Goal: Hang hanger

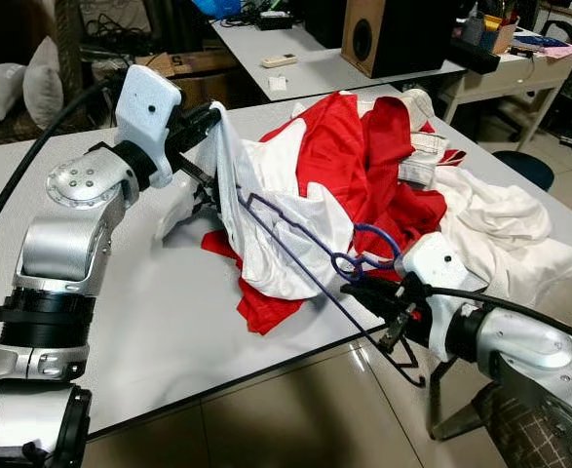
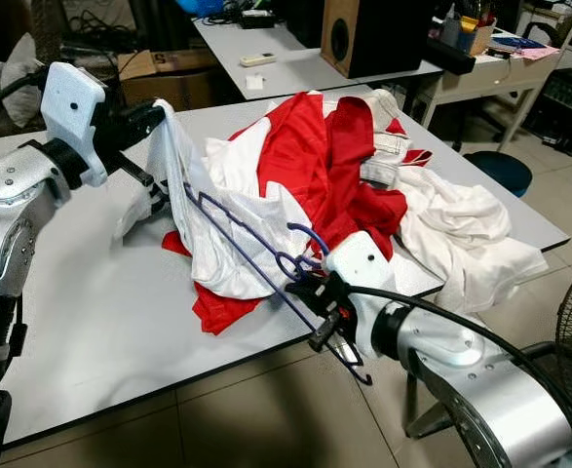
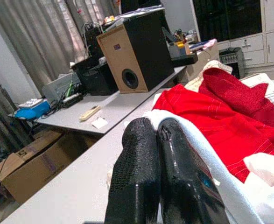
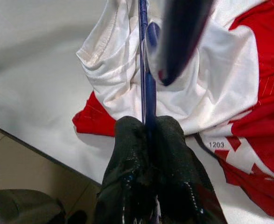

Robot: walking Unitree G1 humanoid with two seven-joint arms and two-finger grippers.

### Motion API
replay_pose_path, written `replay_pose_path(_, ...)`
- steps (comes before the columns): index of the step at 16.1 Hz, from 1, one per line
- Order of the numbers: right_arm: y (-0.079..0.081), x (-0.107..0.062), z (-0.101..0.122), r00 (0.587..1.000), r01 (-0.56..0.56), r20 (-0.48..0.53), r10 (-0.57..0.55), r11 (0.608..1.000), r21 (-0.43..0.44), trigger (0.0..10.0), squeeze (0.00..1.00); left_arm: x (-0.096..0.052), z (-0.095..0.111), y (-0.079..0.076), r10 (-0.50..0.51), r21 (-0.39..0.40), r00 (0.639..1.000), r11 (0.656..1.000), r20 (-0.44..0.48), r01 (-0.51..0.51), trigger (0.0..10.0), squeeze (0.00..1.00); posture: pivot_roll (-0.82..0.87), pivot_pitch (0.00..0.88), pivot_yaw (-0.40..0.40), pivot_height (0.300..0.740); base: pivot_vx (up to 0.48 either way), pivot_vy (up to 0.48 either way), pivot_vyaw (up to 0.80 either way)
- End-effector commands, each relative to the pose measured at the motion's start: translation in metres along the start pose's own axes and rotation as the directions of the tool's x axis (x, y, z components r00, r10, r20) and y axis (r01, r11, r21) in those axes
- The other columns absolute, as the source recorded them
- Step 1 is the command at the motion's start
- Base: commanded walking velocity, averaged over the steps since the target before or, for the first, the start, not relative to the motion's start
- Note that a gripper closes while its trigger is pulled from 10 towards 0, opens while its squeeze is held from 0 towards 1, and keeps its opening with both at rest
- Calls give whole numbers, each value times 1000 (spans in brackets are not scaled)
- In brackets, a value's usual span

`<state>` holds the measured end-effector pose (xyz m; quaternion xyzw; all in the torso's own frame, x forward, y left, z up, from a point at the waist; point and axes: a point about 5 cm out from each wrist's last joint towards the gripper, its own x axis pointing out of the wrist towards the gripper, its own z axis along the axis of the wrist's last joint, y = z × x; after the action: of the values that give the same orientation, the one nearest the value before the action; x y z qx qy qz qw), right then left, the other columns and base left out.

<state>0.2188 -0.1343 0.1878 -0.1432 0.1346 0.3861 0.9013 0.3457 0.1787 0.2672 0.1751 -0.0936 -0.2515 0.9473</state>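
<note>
Hanger [image 1: 295, 255] pinched in right hand [image 1: 363, 292], white shirt [image 1: 266, 210] in left hand [image 1: 206, 122], over grey table [image 1: 169, 322].

Speaker [image 1: 388, 34], remote [image 1: 279, 60] on rear table [image 1: 315, 73]; cardboard box [image 3: 29, 163].

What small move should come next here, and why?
Probably the right gripper should push the blue hanger further into the white garment. The left gripper holds the garment's edge lifted off the table, and one hanger end already sits among the cloth.
</note>
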Motion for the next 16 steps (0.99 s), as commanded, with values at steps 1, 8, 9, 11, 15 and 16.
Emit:
replay_pose_path(1, -1, 3, 4, 1000, 7, 15, -6, 1000, -11, 10000, 0, 4, 10, -1, -10, 32, 1000, 999, 27, 9, 0, 0, -87, 0, 45, 740, 0, 0, 0)
replay_pose_path(8, -11, 19, 20, 987, 132, 76, -140, 985, 108, 10000, 0, 5, 5, -8, -34, 133, 999, 991, -14, 35, 0, 0, -87, 0, 37, 740, 0, 0, 0)
replay_pose_path(9, -8, 24, 23, 984, 129, 96, -147, 976, 174, 10000, 0, 5, 4, -12, -49, 151, 999, 987, -20, 51, 0, 0, -89, 0, 40, 740, 0, 0, 0)
replay_pose_path(11, -1, 28, 24, 987, 99, 102, -122, 974, 203, 10000, 0, 6, 6, -17, -83, 168, 996, 982, -17, 85, 0, 0, -91, 0, 41, 740, 0, 0, 0)
replay_pose_path(15, 16, 37, 18, 1000, -9, 29, 4, 980, 201, 10000, 0, 8, 13, -31, -215, 277, 977, 938, -6, 208, 0, 0, -84, 0, 24, 740, 0, 0, 0)
replay_pose_path(16, 15, 37, 12, 1000, -10, -10, 12, 982, 189, 10000, 0, 8, 14, -33, -272, 320, 962, 909, -26, 266, 0, 0, -76, 0, 15, 740, 0, 0, 0)
